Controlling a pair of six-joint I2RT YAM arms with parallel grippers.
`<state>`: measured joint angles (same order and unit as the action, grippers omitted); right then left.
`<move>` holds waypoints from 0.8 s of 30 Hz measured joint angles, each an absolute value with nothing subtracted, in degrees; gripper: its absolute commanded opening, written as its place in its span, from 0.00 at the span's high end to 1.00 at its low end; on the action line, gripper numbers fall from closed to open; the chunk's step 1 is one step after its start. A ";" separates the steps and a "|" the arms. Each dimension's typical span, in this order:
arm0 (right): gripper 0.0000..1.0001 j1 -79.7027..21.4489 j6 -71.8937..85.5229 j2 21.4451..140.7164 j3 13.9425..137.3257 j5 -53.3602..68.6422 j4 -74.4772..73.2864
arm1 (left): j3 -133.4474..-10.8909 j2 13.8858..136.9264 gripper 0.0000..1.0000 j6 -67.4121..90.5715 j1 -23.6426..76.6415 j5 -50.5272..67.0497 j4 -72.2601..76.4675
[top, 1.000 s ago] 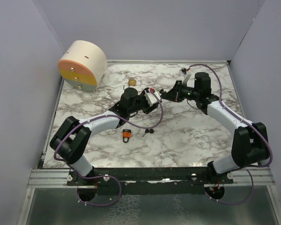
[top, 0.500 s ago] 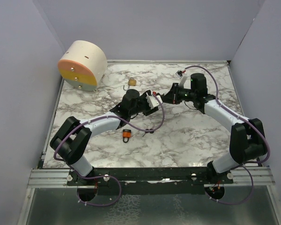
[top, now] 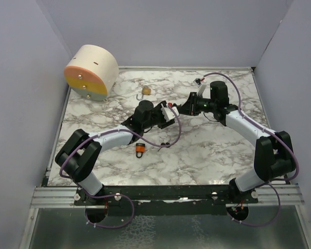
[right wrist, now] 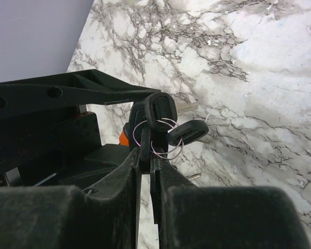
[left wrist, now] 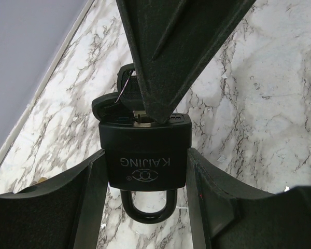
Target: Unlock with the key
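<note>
My left gripper (left wrist: 145,207) is shut on a black padlock (left wrist: 144,158) marked KAIJING, shackle (left wrist: 145,207) pointing toward the wrist, held above the marble table (top: 207,145). My right gripper (right wrist: 150,150) is shut on a black-headed key (right wrist: 146,136) on a thin wire ring with other black keys (right wrist: 189,132). In the left wrist view the right gripper's finger (left wrist: 171,57) comes down onto the padlock's keyhole end, where a metal key blade (left wrist: 141,118) meets the lock. In the top view the two grippers meet at mid-table, left (top: 168,111), right (top: 182,108).
A small orange padlock (top: 140,149) and a dark key (top: 165,144) lie on the table in front of the left arm. A brass padlock (top: 145,91) lies farther back. A cream and orange round box (top: 90,71) stands at the back left corner.
The right gripper has barely moved; it and the left gripper still meet over mid-table. The left gripper has shifted slightly with the padlock.
</note>
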<state>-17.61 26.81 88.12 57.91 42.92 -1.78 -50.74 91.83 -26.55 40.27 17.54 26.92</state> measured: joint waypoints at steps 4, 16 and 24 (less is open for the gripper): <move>0.77 -18.11 27.81 87.96 57.91 42.72 -1.80 | -48.97 91.07 1.00 -26.22 40.34 17.47 28.73; 0.67 -16.47 28.77 87.35 60.82 42.74 -1.65 | -46.78 88.79 1.00 -24.97 40.71 17.50 30.87; 0.67 -16.12 28.75 86.96 60.86 42.92 -1.63 | -46.78 88.62 1.00 -23.66 40.69 17.52 31.24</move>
<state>-16.12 28.75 86.96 60.86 42.92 -1.63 -46.78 88.62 -23.66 40.69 17.52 31.24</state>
